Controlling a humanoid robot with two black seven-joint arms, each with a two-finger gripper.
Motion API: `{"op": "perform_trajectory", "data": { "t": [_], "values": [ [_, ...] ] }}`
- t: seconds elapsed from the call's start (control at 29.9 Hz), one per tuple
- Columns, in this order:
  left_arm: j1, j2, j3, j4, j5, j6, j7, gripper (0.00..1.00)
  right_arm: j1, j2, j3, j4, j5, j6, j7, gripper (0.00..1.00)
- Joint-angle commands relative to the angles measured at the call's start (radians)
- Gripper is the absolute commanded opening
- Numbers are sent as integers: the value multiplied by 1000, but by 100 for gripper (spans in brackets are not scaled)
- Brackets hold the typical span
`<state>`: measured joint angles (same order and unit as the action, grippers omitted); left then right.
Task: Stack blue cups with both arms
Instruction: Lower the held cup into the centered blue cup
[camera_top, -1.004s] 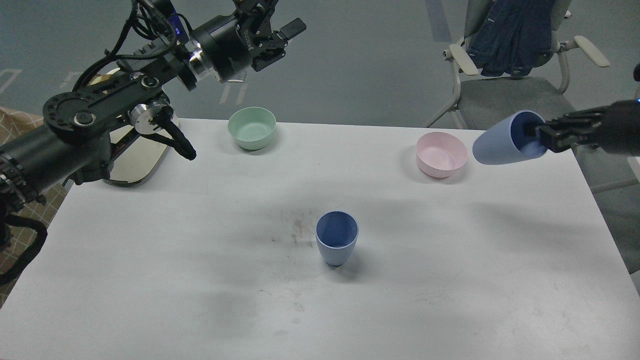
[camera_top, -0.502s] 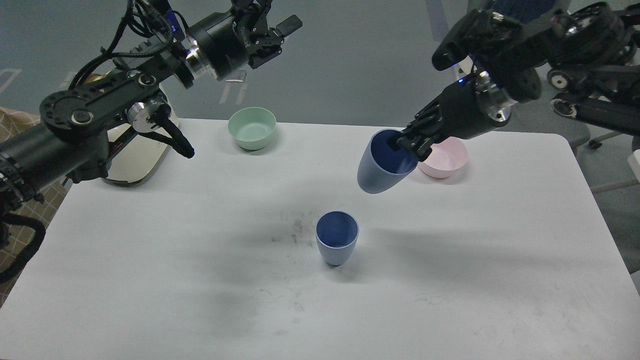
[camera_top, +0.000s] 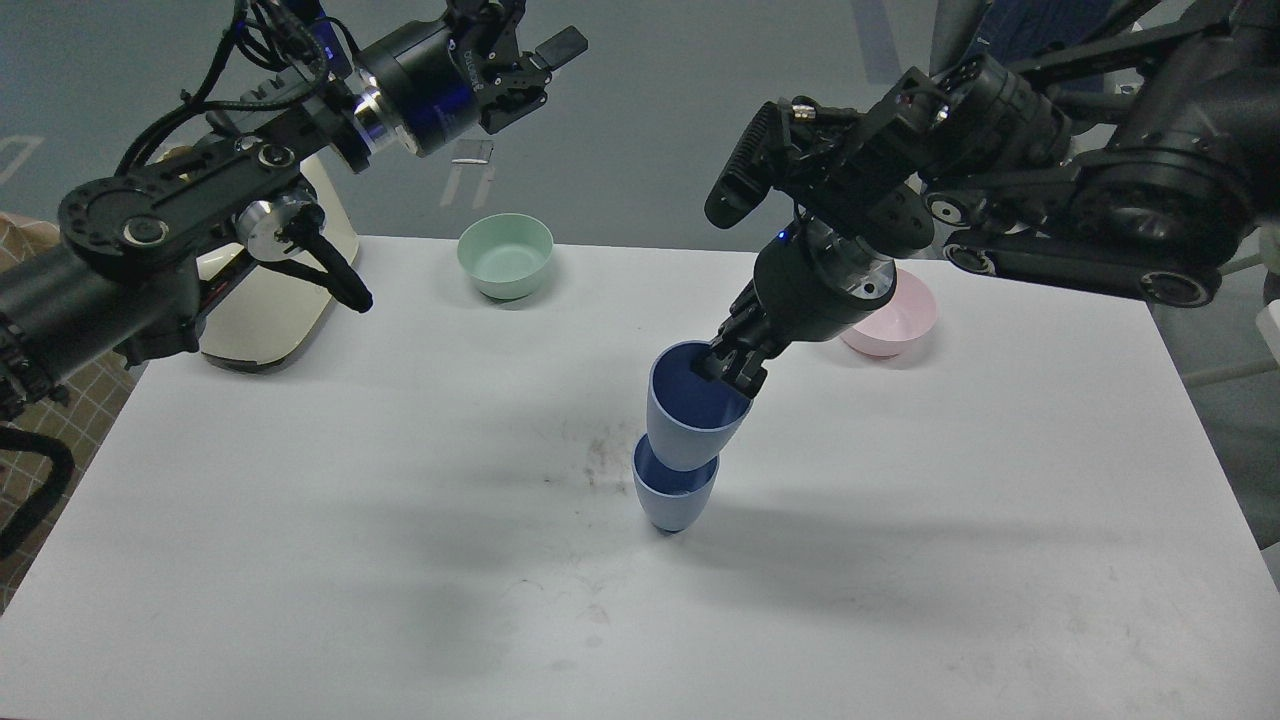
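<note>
On the white table, one blue cup is standing upright near the middle, beside a faint dark smudge on the surface. A second blue cup is being held directly above it, tilted slightly with its mouth leaning toward the right arm, its rounded base at the mouth of the standing cup; whether it has entered the mouth at all cannot be told. The right gripper is reaching down from the upper right, its fingers clamped on the far right rim of the upper cup, one finger appearing to be inside the mouth and the other outside. The right arm is spanning the upper right corner, partly covering a pale pink bowl resting on the table behind it. The left arm is entering from the left edge and rising toward the top, well apart from both cups. The left gripper is hanging in the air above the far edge of the table with its fingers standing apart and nothing between them. A mint-green bowl is sitting near the far edge of the table, below that gripper. A cream-coloured, rounded object is lying at the far left corner, partly hidden by the left arm.
</note>
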<state>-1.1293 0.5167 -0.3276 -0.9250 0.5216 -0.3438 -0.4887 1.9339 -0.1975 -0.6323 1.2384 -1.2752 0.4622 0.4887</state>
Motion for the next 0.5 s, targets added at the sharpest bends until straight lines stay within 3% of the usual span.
{"op": "perform_trajectory", "data": {
  "t": [0.0, 0.47],
  "values": [
    [0, 2, -2, 0, 0, -1, 0, 98, -4, 6, -7, -5, 0, -1, 0, 0],
    [0, 6, -5, 0, -2, -1, 0, 98, -21, 30, -29, -14, 2, -7, 0, 0]
  ]
}}
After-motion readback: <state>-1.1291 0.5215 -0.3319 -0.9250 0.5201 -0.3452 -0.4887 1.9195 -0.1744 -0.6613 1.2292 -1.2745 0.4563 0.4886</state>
